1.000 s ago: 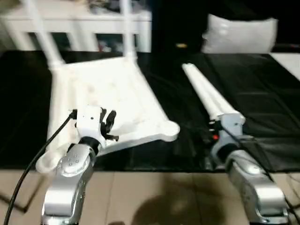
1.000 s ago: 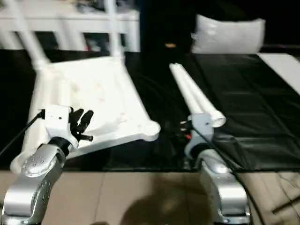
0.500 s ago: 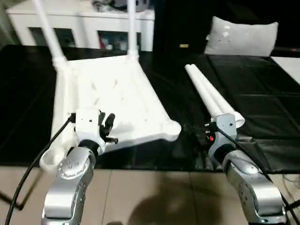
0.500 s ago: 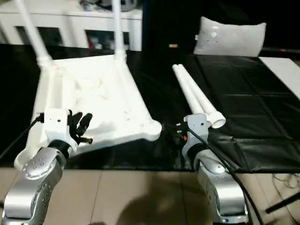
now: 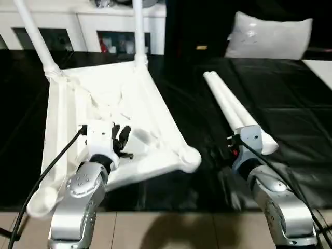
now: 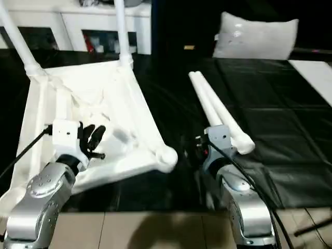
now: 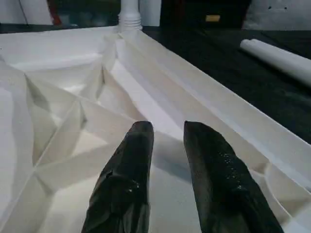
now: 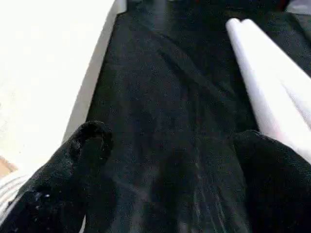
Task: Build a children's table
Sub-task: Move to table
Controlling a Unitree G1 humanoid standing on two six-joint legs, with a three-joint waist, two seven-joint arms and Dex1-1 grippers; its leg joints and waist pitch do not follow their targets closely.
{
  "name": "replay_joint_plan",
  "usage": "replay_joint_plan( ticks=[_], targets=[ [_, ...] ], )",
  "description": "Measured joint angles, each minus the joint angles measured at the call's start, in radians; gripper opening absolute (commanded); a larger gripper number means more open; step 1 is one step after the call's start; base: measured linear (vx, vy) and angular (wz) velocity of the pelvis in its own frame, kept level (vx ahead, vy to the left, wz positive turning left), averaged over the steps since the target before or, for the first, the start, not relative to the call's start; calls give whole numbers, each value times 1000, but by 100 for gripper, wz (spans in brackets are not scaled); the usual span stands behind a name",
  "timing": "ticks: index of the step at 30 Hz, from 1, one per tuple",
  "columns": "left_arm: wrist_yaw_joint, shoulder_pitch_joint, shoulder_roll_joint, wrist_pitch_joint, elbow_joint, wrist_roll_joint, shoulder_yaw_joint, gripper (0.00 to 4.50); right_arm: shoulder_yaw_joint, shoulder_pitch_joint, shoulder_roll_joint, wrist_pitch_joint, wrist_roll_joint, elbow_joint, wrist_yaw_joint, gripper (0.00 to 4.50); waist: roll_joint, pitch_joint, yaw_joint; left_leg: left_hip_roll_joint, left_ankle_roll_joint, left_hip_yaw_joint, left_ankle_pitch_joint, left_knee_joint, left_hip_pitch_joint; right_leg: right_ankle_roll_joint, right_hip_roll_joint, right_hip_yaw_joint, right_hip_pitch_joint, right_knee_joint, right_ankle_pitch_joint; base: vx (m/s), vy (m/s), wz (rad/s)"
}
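item: children's table, part-built. we list the upturned top on the black floor mat, ribbed side up, with two legs standing in its far corner sockets. two loose legs lie together just right of it. our left claw, narrowly parted and holding nothing, hovers over the ribs. our right claw, wide open and empty, now sits farther forward beside the loose legs' near ends than a second ago; we judge a leg pickup comes next.

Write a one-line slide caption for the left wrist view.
Left gripper hovers, empty, over the upturned tabletop's ribbed underside; a loose leg lies on the dark mat.
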Motion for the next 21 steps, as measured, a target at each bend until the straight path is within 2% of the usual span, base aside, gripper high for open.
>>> replay_joint_plan(
  ticks=[1,2,3,4,5,6,7,8,9,10,11,12,13,14,15,16,17,18,19,20,21],
  targets=[
    [0,0,3,0,0,0,0,128,8,0,1,0,0,0,1,450,-9,-4,-5,-5,-1,0,-7,5,3,1,-2,14,-5,17,-13,55,-26,7],
    [0,-4,3,-2,2,0,0,128,8,0,-3,-1,0,0,1,450,-16,-5,-2,-14,25,1,-21,22,-3,24,2,33,10,15,-33,117,-54,14],
    [0,-10,-10,-3,10,0,-12,128,-4,9,-14,-1,-2,6,1,450,-11,-4,13,-18,115,-13,-29,88,-31,22,18,52,34,5,-36,101,-13,17],
    [-1,-7,-18,-3,10,-2,-31,128,-8,9,-19,0,-3,18,1,450,-15,-1,31,-23,139,-23,-21,130,-52,22,24,58,52,-6,-35,134,-30,9],
    [-3,-5,-18,-4,10,-2,-39,128,-11,8,-26,0,-8,21,1,450,-10,-3,43,-26,118,-32,-9,137,-76,21,30,54,69,-24,-33,72,-1,2],
    [-3,-7,-14,-7,8,-1,-36,128,-14,1,-28,-1,-10,20,2,450,6,-5,53,-19,89,-37,16,82,-100,21,48,42,89,-39,-33,78,-20,-11],
    [-3,-8,-10,-10,8,-1,-31,128,-14,-4,-28,-4,-11,20,3,450,38,-10,54,-7,50,-48,65,39,-104,20,69,23,110,-48,-38,113,34,-8],
    [-2,-5,-1,-12,8,0,-21,128,-13,-6,-15,-4,-12,26,2,450,40,-8,49,3,9,-58,59,45,-85,26,68,13,119,-45,-46,113,34,-8],
    [1,-3,11,-12,10,1,3,128,22,-21,1,-4,-10,26,8,450,20,-11,38,-7,11,-61,53,43,-79,29,51,2,85,23,-54,144,25,-8],
    [4,-3,17,-12,18,2,18,128,37,-28,7,-6,-9,23,13,450,18,-12,25,-8,14,-61,51,44,-78,34,45,2,43,88,-55,103,3,1],
    [4,-3,15,-11,19,3,17,128,40,-24,4,-7,-9,21,16,450,19,-13,17,-8,17,-60,49,44,-72,39,39,8,6,114,-53,103,3,1],
    [4,-4,11,-12,17,2,14,128,39,-22,-2,-6,-9,23,17,450,15,-12,5,-9,17,-53,44,42,-62,53,22,10,-35,112,-45,0,0,0],
    [4,-5,11,-12,16,2,13,128,39,-22,-6,-6,-9,22,20,450,7,-10,-1,-16,13,-46,41,41,-53,59,10,13,-64,99,-34,0,0,0],
    [4,-5,12,-12,15,2,12,128,39,-22,-9,-6,-9,22,23,450,-10,-5,-4,-26,7,-36,37,41,-40,50,-4,27,-71,51,-13,0,0,0],
    [4,-6,11,-13,17,3,7,128,35,-12,-19,-3,-9,21,26,450,-30,2,-4,-42,2,-35,34,43,-37,41,-21,34,-58,14,84,-2,-106,14],
    [3,-4,-6,-13,16,2,-8,128,27,-5,-31,2,-10,26,25,450,-32,7,3,-35,29,-34,19,59,-33,37,-22,25,-49,5,77,17,-138,28],
    [0,-2,-11,-13,16,1,-35,128,18,-4,-39,5,-12,30,24,450,-22,9,1,-27,50,-43,7,118,-55,37,-31,-8,-33,-12,77,5,-103,31],
    [-5,-2,-7,-15,16,0,-40,128,9,-6,-33,5,-15,29,19,450,-10,5,-2,-24,47,-44,7,132,-57,36,-32,-15,-23,-22,76,48,-42,27],
    [-12,-2,3,-20,16,-1,-39,128,6,-7,-26,5,-20,28,11,450,-11,5,0,-21,46,-45,7,106,-52,35,-27,-15,-16,-30,77,54,-19,25],
    [-26,-7,10,-35,15,-2,-39,128,3,-12,-20,5,-21,28,-2,450,10,0,3,-6,6,-43,31,47,-36,30,-17,-20,-11,-30,81,54,-19,25],
    [-44,-6,23,-42,14,-6,-39,128,0,-17,-11,8,-24,32,-11,450,9,1,4,0,-19,-34,32,40,-30,30,-17,-19,-7,-32,80,64,22,16]
  ],
)
